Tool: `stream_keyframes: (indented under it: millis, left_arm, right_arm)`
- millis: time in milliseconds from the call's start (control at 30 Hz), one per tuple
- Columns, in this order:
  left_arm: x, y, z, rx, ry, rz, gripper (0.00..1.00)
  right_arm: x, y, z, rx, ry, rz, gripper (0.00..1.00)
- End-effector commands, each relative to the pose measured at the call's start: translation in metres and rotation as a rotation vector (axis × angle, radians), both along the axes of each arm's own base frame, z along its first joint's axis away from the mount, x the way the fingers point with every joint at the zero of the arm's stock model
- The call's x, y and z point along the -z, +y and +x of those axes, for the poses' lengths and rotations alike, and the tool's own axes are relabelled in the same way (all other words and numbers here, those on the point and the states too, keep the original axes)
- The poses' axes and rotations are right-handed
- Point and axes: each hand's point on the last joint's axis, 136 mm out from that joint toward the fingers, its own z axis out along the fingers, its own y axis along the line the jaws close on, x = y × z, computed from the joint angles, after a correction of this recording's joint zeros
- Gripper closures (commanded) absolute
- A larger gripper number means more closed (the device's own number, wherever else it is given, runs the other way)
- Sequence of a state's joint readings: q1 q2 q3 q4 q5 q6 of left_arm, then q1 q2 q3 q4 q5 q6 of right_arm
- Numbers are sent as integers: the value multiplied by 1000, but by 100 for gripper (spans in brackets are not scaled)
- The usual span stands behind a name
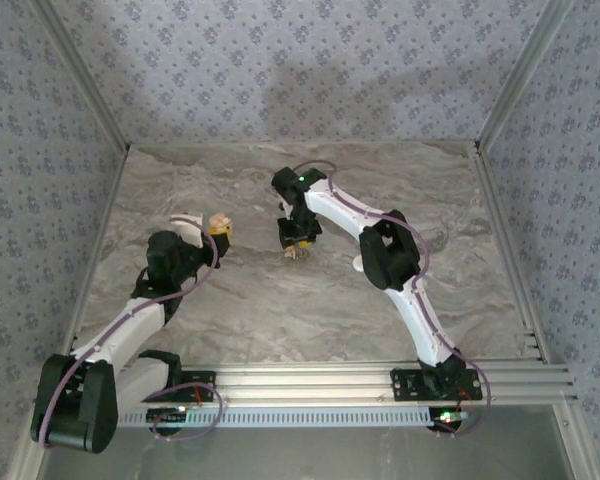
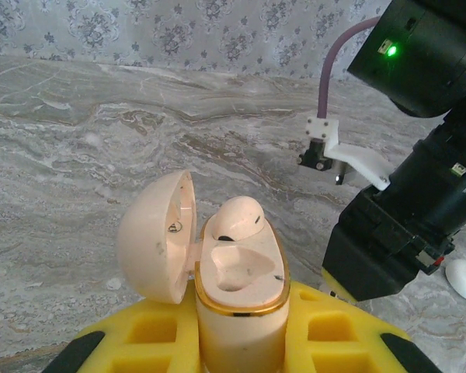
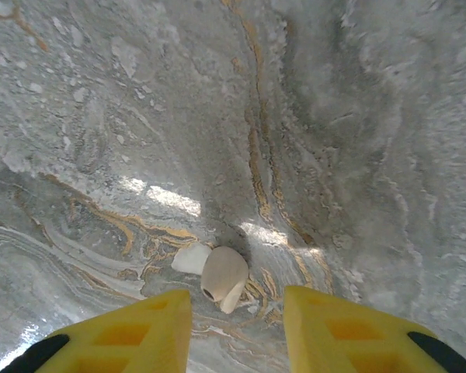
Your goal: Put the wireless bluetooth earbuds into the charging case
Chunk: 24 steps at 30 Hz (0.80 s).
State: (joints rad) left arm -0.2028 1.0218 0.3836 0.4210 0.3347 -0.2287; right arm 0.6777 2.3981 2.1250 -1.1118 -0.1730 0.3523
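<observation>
Top external, veined marble tabletop (image 1: 280, 300), floral wallpaper (image 1: 300, 60), aluminium rails (image 1: 320, 378), open charging case (image 1: 219, 225)

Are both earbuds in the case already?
No, the charging case holds one earbud, and its other slot is empty.

Left gripper (image 2: 241, 346) clamps charging case (image 2: 241, 311) upright, lid (image 2: 151, 237) swung open to the left. One earbud (image 2: 237, 217) sits in far slot, near slot empty. Black right arm (image 2: 408, 202) at right, small white piece (image 2: 464, 280) on marble table (image 2: 78, 140) beside it.
</observation>
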Motion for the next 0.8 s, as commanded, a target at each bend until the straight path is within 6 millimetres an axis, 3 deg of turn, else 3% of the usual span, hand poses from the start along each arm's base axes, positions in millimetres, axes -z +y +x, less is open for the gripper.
stream_keyframes:
  millis: [0, 533, 767]
  left_arm:
    - [-24, -2, 6, 18, -64, -7, 82]
    - [-24, -2, 7, 20, -66, -8, 82]
    - [-24, -3, 7, 24, -63, -6, 82]
  right_arm:
    - [-3, 6, -1, 13, 20, 16, 62]
    - [19, 7, -5, 9, 59, -5, 65]
    - [27, 5, -4, 4, 45, -28, 70]
